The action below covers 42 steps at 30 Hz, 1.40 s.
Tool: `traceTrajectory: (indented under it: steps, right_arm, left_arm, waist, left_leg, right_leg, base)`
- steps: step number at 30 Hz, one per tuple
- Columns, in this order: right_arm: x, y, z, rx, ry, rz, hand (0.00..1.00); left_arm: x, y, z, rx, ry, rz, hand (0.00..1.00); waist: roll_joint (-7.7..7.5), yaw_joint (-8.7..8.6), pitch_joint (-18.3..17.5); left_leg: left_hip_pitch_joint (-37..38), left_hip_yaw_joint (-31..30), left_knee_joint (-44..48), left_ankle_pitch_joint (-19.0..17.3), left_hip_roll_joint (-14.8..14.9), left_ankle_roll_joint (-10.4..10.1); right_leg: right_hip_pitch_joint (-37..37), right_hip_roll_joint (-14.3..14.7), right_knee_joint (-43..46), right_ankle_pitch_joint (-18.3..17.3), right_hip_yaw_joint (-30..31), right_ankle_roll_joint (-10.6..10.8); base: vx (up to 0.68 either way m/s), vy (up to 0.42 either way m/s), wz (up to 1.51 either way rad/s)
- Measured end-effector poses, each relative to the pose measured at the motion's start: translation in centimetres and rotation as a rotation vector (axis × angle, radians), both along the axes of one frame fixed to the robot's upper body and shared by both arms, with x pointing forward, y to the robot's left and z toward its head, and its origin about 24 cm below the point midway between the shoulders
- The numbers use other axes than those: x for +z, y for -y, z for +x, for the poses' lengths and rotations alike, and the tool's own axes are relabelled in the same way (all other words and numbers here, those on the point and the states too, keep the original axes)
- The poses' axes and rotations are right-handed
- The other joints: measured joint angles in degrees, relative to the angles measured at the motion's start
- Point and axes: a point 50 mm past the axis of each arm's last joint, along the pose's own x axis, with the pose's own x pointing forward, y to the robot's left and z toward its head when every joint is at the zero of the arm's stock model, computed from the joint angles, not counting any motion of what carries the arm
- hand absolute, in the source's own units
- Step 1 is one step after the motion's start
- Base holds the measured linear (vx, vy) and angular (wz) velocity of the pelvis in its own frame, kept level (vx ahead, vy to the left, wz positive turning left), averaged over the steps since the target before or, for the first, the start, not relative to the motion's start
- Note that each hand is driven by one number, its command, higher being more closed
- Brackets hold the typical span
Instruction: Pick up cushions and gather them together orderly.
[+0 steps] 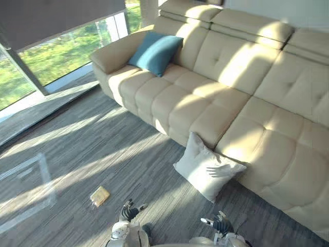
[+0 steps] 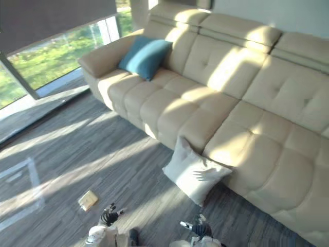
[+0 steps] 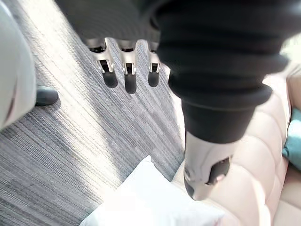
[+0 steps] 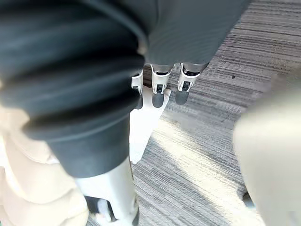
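A white cushion [image 1: 208,169] lies on the grey carpet, leaning against the front of the beige sofa [image 1: 267,128]. A teal cushion [image 1: 155,52] rests upright in the sofa's far left corner against the armrest. My left hand [image 1: 129,211] hangs low near the bottom edge, fingers relaxed and holding nothing; in its wrist view the fingers [image 3: 128,70] are straight above the carpet, with the white cushion [image 3: 146,197] beyond. My right hand [image 1: 220,224] also hangs low, a short way in front of the white cushion, fingers [image 4: 160,89] straight and holding nothing.
A small tan flat object [image 1: 99,195] lies on the carpet to the left of my left hand. Large windows [image 1: 67,51] with a dark blind run along the far left. Grey carpet [image 1: 103,149] spreads out in front of the sofa.
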Motion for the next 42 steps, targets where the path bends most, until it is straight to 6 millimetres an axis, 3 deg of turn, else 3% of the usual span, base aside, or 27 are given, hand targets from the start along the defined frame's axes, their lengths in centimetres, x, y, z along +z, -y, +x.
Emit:
traceTrajectory:
  steps: [2,5,7,8,9,10,12,14,15,17,19,21,24,26,27,28,30,33,37,42]
  right_arm:
    - [-0.1,0.4,0.3,0.024,-0.011,-0.013,0.00]
    - [0.0,1.1,1.0,0.034,-0.009,-0.033,0.00]
    - [0.0,1.3,1.3,0.037,-0.007,-0.040,0.00]
    - [0.1,1.3,1.4,0.037,-0.005,-0.041,0.00]
    - [0.0,1.3,1.3,0.036,-0.009,-0.039,0.00]
    - [0.2,2.0,1.7,0.039,0.005,-0.059,0.00]
    - [0.5,3.0,2.0,0.030,0.013,-0.085,0.00]
    - [0.5,3.4,2.0,0.007,0.014,-0.087,0.00]
    - [0.4,3.3,1.7,-0.010,0.002,-0.081,0.00]
    - [0.1,2.9,1.4,-0.011,-0.014,-0.069,0.00]
    - [0.0,2.8,1.0,-0.018,-0.025,-0.065,0.00]
    - [-0.1,2.8,0.8,-0.025,-0.030,-0.063,0.00]
    - [-0.1,2.8,0.8,-0.029,-0.033,-0.065,0.00]
    - [-0.2,2.9,0.4,-0.037,-0.040,-0.066,0.00]
    - [-0.2,2.9,0.4,-0.037,-0.041,-0.067,0.00]
    - [-0.3,2.7,0.4,-0.038,-0.045,-0.061,0.00]
    - [-0.5,1.8,-0.1,-0.042,-0.050,-0.037,0.00]
    - [-0.7,0.7,-0.5,-0.048,-0.062,-0.008,0.00]
    - [-0.8,0.6,-0.6,-0.045,-0.063,-0.006,0.00]
    - [-0.8,0.9,-0.6,-0.043,-0.066,-0.015,0.00]
  left_arm:
    - [-0.3,-0.2,-0.4,-0.019,-0.028,0.009,0.00]
    - [-0.5,-0.8,-0.6,-0.032,-0.053,0.023,0.00]
    - [-0.6,-0.8,-0.6,-0.042,-0.060,0.025,0.00]
    - [-0.6,-0.8,-0.7,-0.049,-0.064,0.029,0.00]
    - [-0.6,-1.0,-0.7,-0.048,-0.065,0.034,0.00]
    - [-0.7,-0.7,-0.8,-0.047,-0.075,0.023,0.00]
    - [-1.0,0.6,-1.1,-0.053,-0.087,-0.010,0.00]
    - [-1.0,1.1,-1.2,-0.061,-0.091,-0.020,0.00]
    - [-0.9,1.0,-0.8,-0.084,-0.077,-0.012,0.00]
    - [-0.6,1.1,-0.3,-0.086,-0.051,-0.018,0.00]
    - [-0.4,1.1,-0.3,-0.083,-0.033,-0.019,0.00]
    - [-0.3,1.1,0.0,-0.084,-0.021,-0.018,0.00]
    - [-0.1,1.0,0.3,-0.085,-0.007,-0.016,0.00]
    - [-0.1,1.1,0.3,-0.085,-0.006,-0.017,0.00]
    - [-0.1,1.2,0.3,-0.084,-0.007,-0.019,0.00]
    - [-0.1,1.2,0.3,-0.082,-0.007,-0.020,0.00]
    - [-0.2,0.5,-0.1,-0.079,-0.021,-0.005,0.00]
    - [-0.3,0.0,-0.1,-0.083,-0.025,0.010,0.00]
    - [-0.4,0.0,-0.4,-0.084,-0.037,0.009,0.00]
    - [-0.5,0.4,-0.5,-0.095,-0.043,0.002,0.00]
  waist:
    - [0.65,-0.60,0.1]
    - [1.70,-0.99,0.3]
    - [2.06,-0.97,0.5]
    - [1.97,-0.98,0.5]
    - [1.19,-0.98,0.4]
    - [3.00,-1.38,1.0]
    - [5.71,-2.39,1.0]
    - [6.24,-2.89,0.9]
    - [5.33,-2.96,1.1]
    - [5.33,-2.69,1.2]
    - [5.28,-2.32,1.2]
    - [5.04,-2.09,1.3]
    - [4.83,-1.11,1.3]
    - [4.91,-0.69,1.2]
    - [5.39,-0.59,1.1]
    - [5.54,-0.30,1.0]
    - [3.06,-0.27,-0.2]
    - [1.03,-0.02,-0.9]
    - [0.99,-0.03,-1.1]
    - [1.89,-0.04,-1.1]
  left_leg:
    - [4.5,2.9,-2.7,-0.1,0.5,0.1]
    - [5.7,5.8,-5.2,-0.3,2.8,-0.2]
    - [6.0,8.2,-5.3,-0.5,3.5,-0.6]
    - [6.9,9.6,-5.2,-0.7,3.1,-1.0]
    - [8.2,9.9,-5.2,-1.4,1.9,-2.3]
    - [10.1,9.8,-5.4,-2.8,2.6,-4.5]
    - [10.6,9.5,-4.8,-3.1,4.0,-5.0]
    - [9.5,9.1,-1.3,-3.7,5.2,-5.9]
    - [5.9,6.9,8.8,-4.1,7.6,-6.4]
    - [-0.5,3.7,26.7,-3.8,12.7,-7.8]
    - [-4.4,2.2,37.5,-5.1,14.5,-8.8]
    - [-6.3,1.7,36.9,-7.0,12.7,-7.5]
    - [-7.7,-4.2,20.2,-7.9,6.7,-5.5]
    - [-7.0,-13.6,4.9,-3.6,2.2,-5.1]
    - [-7.2,-15.1,2.4,0.7,2.2,-5.5]
    - [-6.5,-14.9,2.2,4.0,2.5,-3.6]
    - [-3.3,-12.1,-1.6,4.0,1.3,-3.3]
    - [-0.9,-9.2,-4.6,4.1,-0.5,-3.1]
    - [1.8,-7.8,-6.0,4.0,-1.8,-3.0]
    - [3.0,-7.9,-7.2,4.0,-0.5,-3.0]
  right_leg:
    - [-1.7,-5.4,3.9,-2.1,-14.0,-2.7]
    - [-6.9,-6.5,-0.8,-1.8,-24.8,-3.9]
    - [-10.2,-6.6,-5.0,1.8,-27.4,-5.6]
    - [-11.1,-6.4,-9.6,6.7,-27.8,-6.7]
    - [-11.2,-6.7,-13.5,14.8,-26.8,-8.4]
    - [-10.9,-5.7,-12.3,14.2,-26.2,-9.5]
    - [-10.4,-4.0,-13.0,11.5,-26.1,-9.1]
    - [-10.1,-3.8,-12.5,9.9,-26.2,-8.7]
    - [-8.1,-3.7,-13.7,9.0,-26.9,-8.9]
    - [-3.7,-1.6,-17.4,9.0,-27.4,-8.9]
    - [0.2,0.6,-20.7,8.8,-26.2,-9.2]
    - [2.2,1.4,-22.6,8.8,-24.0,-9.2]
    - [2.9,0.6,-22.9,9.3,-19.6,-8.6]
    - [3.0,0.1,-23.0,9.3,-16.7,-7.8]
    - [3.2,0.7,-23.0,9.1,-15.7,-7.2]
    - [4.1,1.1,-23.6,9.0,-14.0,-6.5]
    - [5.3,-0.1,-25.2,9.4,-11.8,-5.4]
    - [6.2,-1.5,-27.0,9.9,-9.8,-4.3]
    - [8.1,-2.5,-28.6,10.2,-8.4,-3.5]
    - [8.8,-1.2,-28.7,10.3,-8.3,-3.5]
  base:
    - [0.20,0.213,-0.81]
    - [0.14,0.029,-0.58]
    - [0.16,-0.032,-0.56]
    - [0.22,-0.095,-0.66]
    - [0.20,-0.124,-0.76]
    - [0.18,-0.139,-0.68]
    - [0.15,-0.134,-0.34]
    - [0.14,-0.177,0.09]
    - [0.13,-0.268,0.23]
    - [0.09,-0.214,0.11]
    - [0.12,-0.131,-0.30]
    - [0.15,-0.045,-0.56]
    - [0.20,0.052,-0.86]
    - [0.24,0.162,-0.80]
    - [0.23,0.179,-0.74]
    - [0.27,0.161,-0.64]
    - [0.29,0.148,-0.55]
    - [0.26,0.139,-0.43]
    - [0.13,0.063,-0.17]
    - [0.05,-0.050,-0.06]
